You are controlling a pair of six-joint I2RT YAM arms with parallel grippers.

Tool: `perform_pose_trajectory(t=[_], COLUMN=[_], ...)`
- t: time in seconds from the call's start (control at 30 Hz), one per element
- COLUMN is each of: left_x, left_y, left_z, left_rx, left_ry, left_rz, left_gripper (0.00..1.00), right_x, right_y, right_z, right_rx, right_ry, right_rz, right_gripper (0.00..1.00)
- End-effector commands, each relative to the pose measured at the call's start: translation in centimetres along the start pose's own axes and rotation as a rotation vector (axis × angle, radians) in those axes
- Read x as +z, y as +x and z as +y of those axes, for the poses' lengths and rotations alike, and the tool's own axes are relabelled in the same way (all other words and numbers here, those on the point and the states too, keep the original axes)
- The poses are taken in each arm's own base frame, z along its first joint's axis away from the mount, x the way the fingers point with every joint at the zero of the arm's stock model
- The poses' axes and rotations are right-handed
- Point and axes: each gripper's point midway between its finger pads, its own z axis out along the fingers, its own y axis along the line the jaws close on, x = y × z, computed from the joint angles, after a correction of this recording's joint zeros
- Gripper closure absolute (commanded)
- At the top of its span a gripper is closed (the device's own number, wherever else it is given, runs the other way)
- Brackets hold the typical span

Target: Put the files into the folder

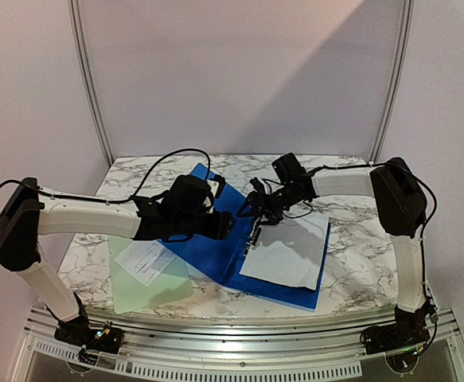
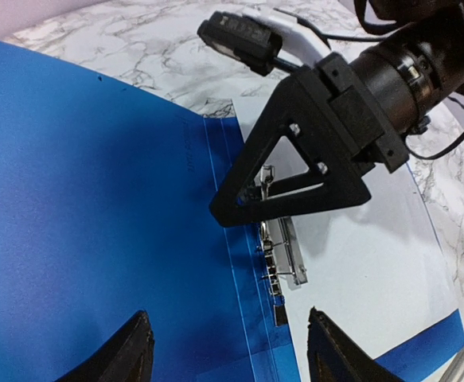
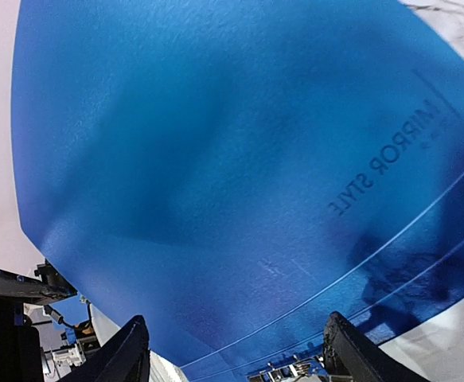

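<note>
The blue folder (image 1: 212, 253) lies open in the middle of the table. The large white sheet (image 1: 289, 251) lies on its right half, beside the metal clip (image 2: 283, 253) at the spine. The small printed slip (image 1: 147, 261) lies left of the folder, outside it. My left gripper (image 1: 227, 227) hovers open and empty over the spine; in its wrist view (image 2: 228, 354) the blue cover (image 2: 96, 223) is on the left and the sheet (image 2: 367, 263) on the right. My right gripper (image 1: 255, 215) is open over the folder, one finger (image 2: 295, 163) low by the clip's far end. Its wrist view (image 3: 235, 354) is filled by the blue cover (image 3: 216, 159).
A pale green translucent sheet (image 1: 156, 286) lies under the slip at the front left. The marble table (image 1: 351, 223) has white walls behind and a metal rail (image 1: 239, 362) along the near edge. Cables run along both arms.
</note>
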Motion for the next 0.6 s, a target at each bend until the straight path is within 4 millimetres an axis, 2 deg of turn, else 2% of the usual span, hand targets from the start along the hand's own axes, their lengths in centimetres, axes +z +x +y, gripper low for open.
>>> perform_pose_trajectory(t=[0.0, 0.17, 0.57], left_x=[0.1, 0.0, -0.7], left_y=[-0.1, -0.2, -0.5], left_z=[0.8, 0.8, 1.0], left_rx=[-0.002, -0.001, -0.004], left_ry=[-0.013, -0.014, -0.021], left_rz=[-0.011, -0.015, -0.030], left_gripper=[0.34, 0.34, 0.34], right_x=[-0.1, 0.1, 0.4], right_y=[0.7, 1.5, 3.5], right_z=[2.2, 3.7, 5.4], right_rx=[-0.041, -0.063, -0.089], right_ry=[-0.022, -0.031, -0.022], right_rz=[0.013, 0.028, 0.057], right_gripper=[0.26, 0.26, 0.27])
